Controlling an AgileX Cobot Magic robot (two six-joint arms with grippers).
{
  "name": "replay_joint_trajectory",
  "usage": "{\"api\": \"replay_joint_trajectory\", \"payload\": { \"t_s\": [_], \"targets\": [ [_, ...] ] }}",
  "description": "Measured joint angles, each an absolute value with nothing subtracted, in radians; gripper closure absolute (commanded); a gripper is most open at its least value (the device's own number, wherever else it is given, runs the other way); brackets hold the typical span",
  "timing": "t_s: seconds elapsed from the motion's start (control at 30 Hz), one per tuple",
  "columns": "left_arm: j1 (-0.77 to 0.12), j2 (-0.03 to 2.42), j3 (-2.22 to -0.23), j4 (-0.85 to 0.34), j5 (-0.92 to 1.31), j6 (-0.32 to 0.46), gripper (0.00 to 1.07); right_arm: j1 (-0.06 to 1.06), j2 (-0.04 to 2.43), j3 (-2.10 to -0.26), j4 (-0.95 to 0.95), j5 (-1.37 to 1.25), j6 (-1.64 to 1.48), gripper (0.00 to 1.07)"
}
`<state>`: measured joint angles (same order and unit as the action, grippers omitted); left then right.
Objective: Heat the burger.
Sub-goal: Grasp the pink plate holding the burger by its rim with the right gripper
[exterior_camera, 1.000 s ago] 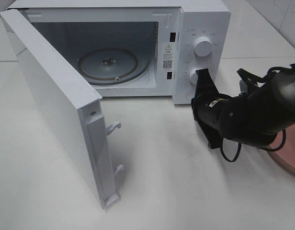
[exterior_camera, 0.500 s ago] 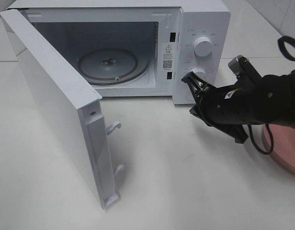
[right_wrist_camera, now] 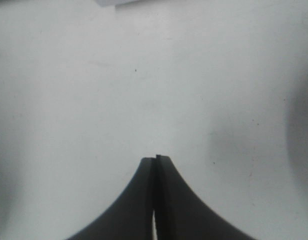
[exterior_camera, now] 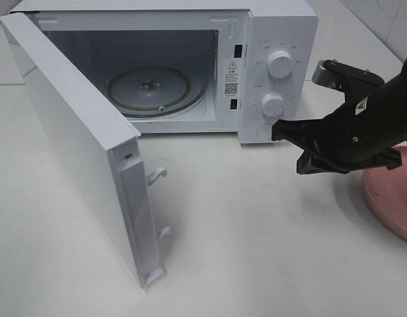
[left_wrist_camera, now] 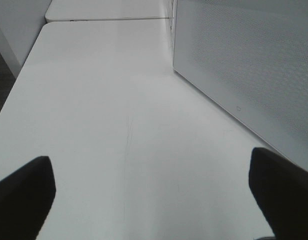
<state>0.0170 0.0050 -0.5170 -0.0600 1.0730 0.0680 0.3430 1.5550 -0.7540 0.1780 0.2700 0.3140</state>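
Right gripper (exterior_camera: 277,130) has its jaws pressed tight together with nothing between them, clear as day in its own wrist view (right_wrist_camera: 155,159); it's hovering just in front of the microwave (exterior_camera: 283,26) control panel, a bit below the lower knob (exterior_camera: 272,104) and not touching it as far as I can tell; left gripper (left_wrist_camera: 149,165) is spread wide, holding nothing, low over bare table (left_wrist_camera: 119,100), and it doesn't show in the high view at all. Step-wise I'd say we're at the "go fetch the food" stage; the door (exterior_camera: 71,145) is already swung out to the near left, so the opening part looks done and the loading hasn't happened yet. Containers: the oven cavity has only the glass turntable (exterior_camera: 154,89) in it, nothing sitting on that; the pink plate (exterior_camera: 388,198) is at the far right edge, mostly cut off by the picture's edge, so I can't tell what's on it. Burger isn't visible in any view; my guess is it's on or near that plate, but that's only a guess. Next move, I reckon: the right arm needs to turn towards the plate side, open its jaws, and find the burger; it's tall and stacked, so a gentle, level grip low down, else the layers may slide apart.
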Motion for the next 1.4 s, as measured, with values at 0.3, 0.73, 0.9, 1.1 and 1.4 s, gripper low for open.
{"api": "replay_joint_trajectory", "payload": {
  "t_s": [0.3, 0.73, 0.9, 1.1, 1.4],
  "targets": [
    [0.017, 0.005, -0.517, -0.06, 1.073, 0.068, 0.09, 0.343, 1.536, -0.842, 0.15, 0.598, -0.028, 0.98],
    [0.017, 0.005, -0.517, -0.06, 1.073, 0.068, 0.09, 0.311, 1.531, -0.886, 0.031, 0.768, -0.057, 0.64],
    [0.017, 0.005, -0.517, -0.06, 1.073, 0.068, 0.09, 0.267, 1.53, -0.886, 0.0, 0.795, -0.057, 0.31],
    [0.017, 0.005, -0.517, -0.06, 1.073, 0.068, 0.09, 0.222, 1.53, -0.888, -0.033, 0.784, -0.048, 0.1],
    [0.017, 0.005, -0.517, -0.06, 1.073, 0.068, 0.09, 0.181, 1.557, -0.888, -0.117, 0.748, 0.03, 0.12]
  ]
}}
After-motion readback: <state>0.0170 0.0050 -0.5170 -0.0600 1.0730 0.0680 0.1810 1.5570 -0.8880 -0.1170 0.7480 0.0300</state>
